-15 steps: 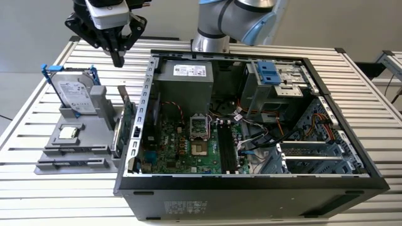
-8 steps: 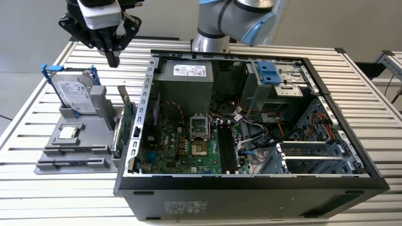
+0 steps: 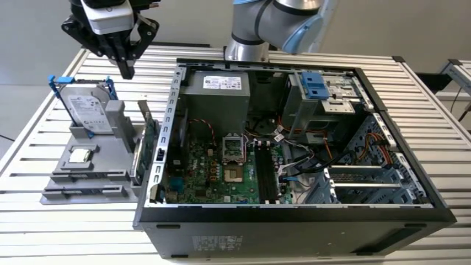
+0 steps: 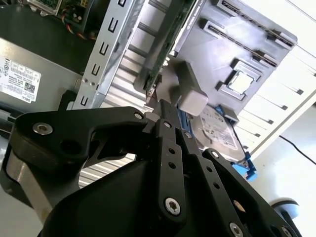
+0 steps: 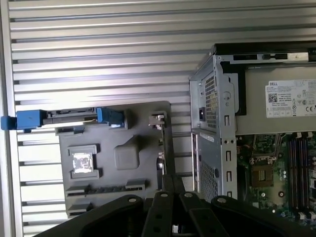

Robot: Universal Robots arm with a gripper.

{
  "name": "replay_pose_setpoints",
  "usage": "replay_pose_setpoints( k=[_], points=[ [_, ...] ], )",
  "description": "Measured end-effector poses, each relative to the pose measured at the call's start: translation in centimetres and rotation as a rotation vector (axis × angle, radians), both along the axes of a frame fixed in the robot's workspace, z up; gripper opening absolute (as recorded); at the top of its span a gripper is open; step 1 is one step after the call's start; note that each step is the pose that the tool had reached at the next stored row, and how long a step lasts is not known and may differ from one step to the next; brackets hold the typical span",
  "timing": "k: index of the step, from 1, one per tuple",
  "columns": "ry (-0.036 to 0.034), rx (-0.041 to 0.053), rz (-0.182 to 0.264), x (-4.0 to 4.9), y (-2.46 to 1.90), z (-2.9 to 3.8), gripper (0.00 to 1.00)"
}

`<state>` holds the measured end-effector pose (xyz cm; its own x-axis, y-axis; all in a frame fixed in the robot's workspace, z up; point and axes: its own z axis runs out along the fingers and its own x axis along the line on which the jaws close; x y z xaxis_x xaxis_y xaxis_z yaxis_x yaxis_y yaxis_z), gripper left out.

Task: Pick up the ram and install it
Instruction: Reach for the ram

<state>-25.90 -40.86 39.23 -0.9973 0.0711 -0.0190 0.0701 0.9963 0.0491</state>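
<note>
In the exterior view the black-fingered gripper (image 3: pixel 127 70) hangs above the far end of the grey plastic holder tray (image 3: pixel 103 160), its fingers pinched together on nothing. The ram (image 3: pixel 143 118), a long thin grey-edged memory stick, stands on edge in a slotted holder across the tray's near end. It is untouched, and the wider green circuit card (image 3: pixel 152 152) stands apart from it, along the tray's side nearest the open black computer case. The holder looks like the danger to me: fingers lowered slightly off-line could nip that instead.

In the second wrist view the gripper (image 4: pixel 163 106) sits near one end of the green card, well away from the ram. A grip far from the middle could let it tilt, and clenched fingers would only butt its edge.

In the first wrist view the ram (image 5: pixel 165 148) lies crosswise at the tray's lower left, away from the case's metal wall (image 5: pixel 217 148), which a swinging stick might clip.
</note>
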Motion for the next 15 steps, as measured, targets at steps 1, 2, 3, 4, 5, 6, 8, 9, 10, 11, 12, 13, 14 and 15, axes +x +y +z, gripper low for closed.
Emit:
replay_pose_setpoints(
  k=[1, 2, 3, 4, 5, 6, 8, 9, 10, 11, 12, 13, 14, 15],
  points=[
    [0.0000, 0.0000, 0.000, -0.11, -0.01, 0.00, 0.00],
    [-0.0001, 0.0000, 0.000, -0.21, -0.02, 0.00, 0.00],
    [0.0000, -0.0001, 0.000, -0.32, -0.04, 0.00, 0.00],
    [0.0000, 0.0000, 0.000, -0.42, -0.06, 0.00, 0.00],
    [-0.0001, 0.0000, 0.000, -0.52, -0.08, 0.00, 0.00],
    [0.0000, 0.0000, 0.000, -0.63, -0.10, 0.00, 0.00],
    [0.0000, 0.0000, 0.000, -0.86, -0.14, 0.00, 0.00],
    [0.0000, 0.0000, 0.000, -0.97, -0.16, 0.00, 0.00],
    [0.0000, 0.0000, 0.000, -1.08, -0.17, 0.00, 0.00],
    [0.0000, -0.0001, 0.000, -1.19, -0.19, 0.00, 0.00],
    [0.0000, 0.0000, 0.000, -1.33, -0.22, 0.00, 0.00],
    [0.0001, -0.0001, 0.001, -1.51, -0.25, 0.00, 0.00],
    [0.0000, 0.0000, 0.002, -1.69, -0.28, 0.00, 0.00],
    [0.0000, 0.0000, 0.004, -1.87, -0.30, 0.00, 0.00]
  ],
)
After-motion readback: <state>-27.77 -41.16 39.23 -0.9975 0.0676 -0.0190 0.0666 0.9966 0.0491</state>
